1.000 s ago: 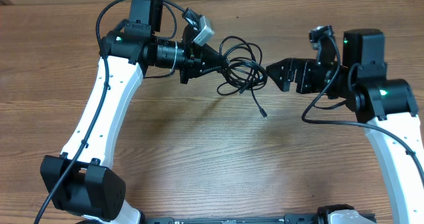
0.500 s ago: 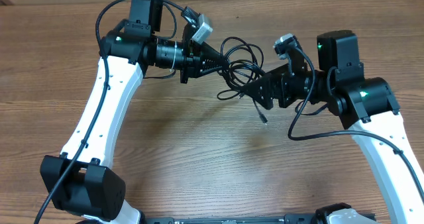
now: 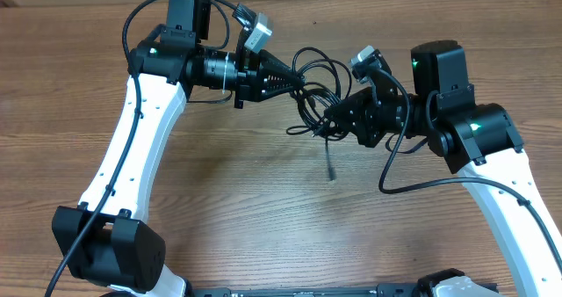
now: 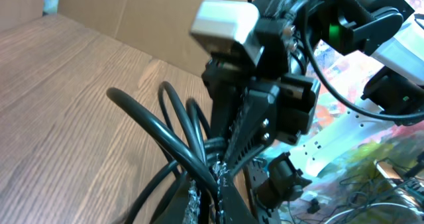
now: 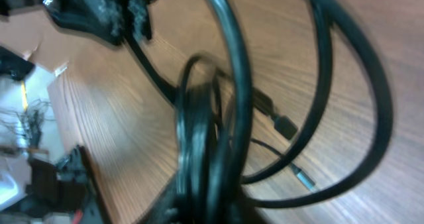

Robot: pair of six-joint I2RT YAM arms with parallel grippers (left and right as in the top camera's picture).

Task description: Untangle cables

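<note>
The cables (image 3: 318, 79) are a knot of thin black loops held above the table between both arms. My left gripper (image 3: 295, 84) is shut on the knot's left side; in the left wrist view the cords (image 4: 173, 128) run down between its fingers (image 4: 233, 201). From the right, my right gripper (image 3: 332, 119) is shut on the lower right strands. In the blurred right wrist view the cables (image 5: 211, 111) bunch into its jaws. One loose end with a plug (image 3: 331, 170) hangs below, and small plugs (image 5: 285, 126) show over the wood.
The wooden table (image 3: 263, 209) lies under the knot. The two grippers are very close together, and my right gripper's body (image 4: 265, 111) shows large right of centre in the left wrist view. Cardboard (image 4: 132, 12) stands at the table's far edge.
My right arm has swung left into the tangle and its jaws have gone from open to shut on the strands. The loose plug end has shifted left and hangs straight down.
</note>
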